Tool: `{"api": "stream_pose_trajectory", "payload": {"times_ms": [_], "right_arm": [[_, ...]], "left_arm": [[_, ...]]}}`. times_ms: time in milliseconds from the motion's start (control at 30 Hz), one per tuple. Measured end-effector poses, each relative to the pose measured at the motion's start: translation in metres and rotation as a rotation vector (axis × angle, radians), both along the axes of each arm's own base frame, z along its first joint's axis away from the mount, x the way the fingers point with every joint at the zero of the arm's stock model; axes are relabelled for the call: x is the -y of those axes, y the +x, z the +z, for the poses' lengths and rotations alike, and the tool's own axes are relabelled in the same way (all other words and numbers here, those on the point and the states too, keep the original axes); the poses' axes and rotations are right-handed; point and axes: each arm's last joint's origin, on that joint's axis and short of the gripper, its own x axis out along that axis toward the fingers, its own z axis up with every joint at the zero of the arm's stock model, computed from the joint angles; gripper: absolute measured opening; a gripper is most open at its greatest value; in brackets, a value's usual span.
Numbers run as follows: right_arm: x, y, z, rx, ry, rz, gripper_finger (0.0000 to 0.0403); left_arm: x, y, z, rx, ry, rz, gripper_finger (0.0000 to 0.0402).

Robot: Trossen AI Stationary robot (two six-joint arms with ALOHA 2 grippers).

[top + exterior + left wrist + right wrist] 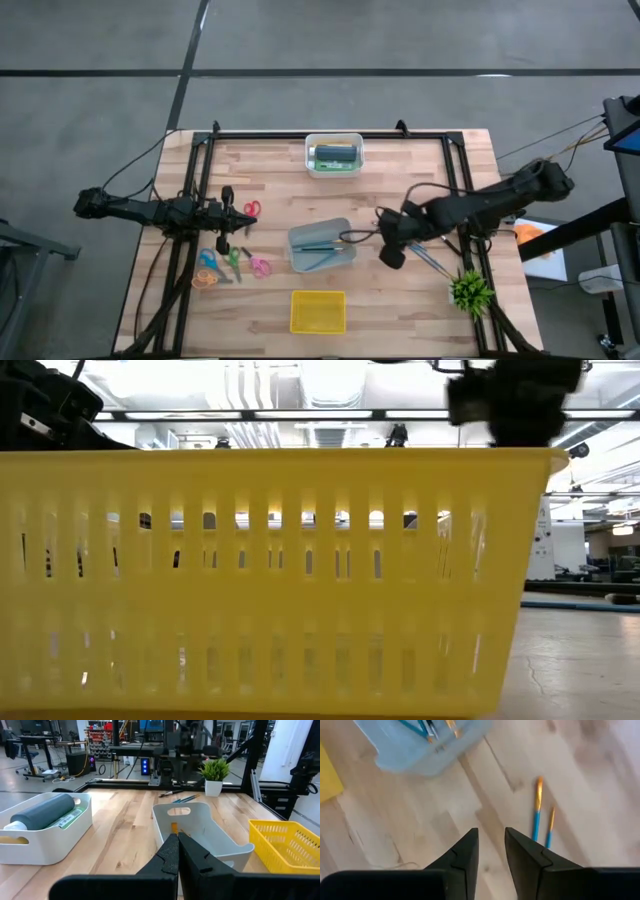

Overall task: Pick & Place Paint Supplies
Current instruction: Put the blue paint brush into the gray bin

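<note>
Two blue-handled brushes with orange ends [538, 809] lie flat on the wood [428, 258], right of the grey tray [322, 245]. That tray holds more brushes [427, 729]. My right gripper [491, 842] hovers open above the table between the tray and the loose brushes [390, 254], touching nothing. At the far edge, a white bin [334, 155] holds tubes, and a dark one [44, 812] lies on its side in it. My left gripper [177, 841] waits shut at the table's left [238, 216], pointing toward the tray.
A yellow slotted basket [318, 311] sits near the front edge and fills the low view [270, 580]. A green spiky plant [470, 290] stands at the near right, close to the loose brushes. Several coloured scissors [232, 262] lie by the left gripper. A black frame rail [330, 134] borders the table.
</note>
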Motion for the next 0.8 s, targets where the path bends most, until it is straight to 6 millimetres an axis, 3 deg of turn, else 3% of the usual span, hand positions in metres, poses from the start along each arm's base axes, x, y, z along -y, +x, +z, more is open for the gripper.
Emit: {"api": "stream_pose_trajectory", "payload": {"times_ms": [367, 800], "right_arm": [[-0.005, -0.035, -0.046, -0.123, 0.097, -0.307, 0.0092], [-0.007, -0.038, -0.068, -0.27, 0.155, -0.34, 0.0092]], "left_arm": [[0.0, 0.0, 0.0, 0.0, 0.0, 0.0, 0.0], [0.0, 0.0, 0.0, 0.0, 0.0, 0.0, 0.0]]}}
